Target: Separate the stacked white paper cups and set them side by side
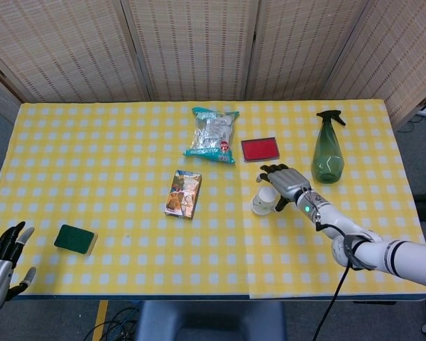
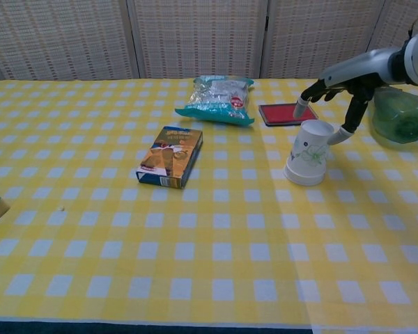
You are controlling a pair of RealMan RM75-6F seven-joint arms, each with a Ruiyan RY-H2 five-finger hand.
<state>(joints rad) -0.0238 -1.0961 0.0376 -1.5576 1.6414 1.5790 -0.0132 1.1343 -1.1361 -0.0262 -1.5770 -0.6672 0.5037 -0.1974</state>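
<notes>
The stacked white paper cups [image 2: 308, 152] stand upside down on the yellow checked table; the head view shows the cups [image 1: 265, 200] right of centre. My right hand [image 1: 285, 182] hovers just above and behind the cups with fingers spread, its fingertips [image 2: 299, 108] close to the cup's upturned base, holding nothing; the chest view shows the right hand [image 2: 334, 94] too. My left hand [image 1: 1, 261] hangs open off the front left corner of the table, far from the cups.
A green spray bottle [image 1: 328, 149] lies right of my right hand. A red flat box [image 1: 260, 149], a snack bag [image 1: 213, 133], an orange carton [image 1: 183, 193] and a green sponge [image 1: 75, 239] lie on the table [image 1: 128, 156].
</notes>
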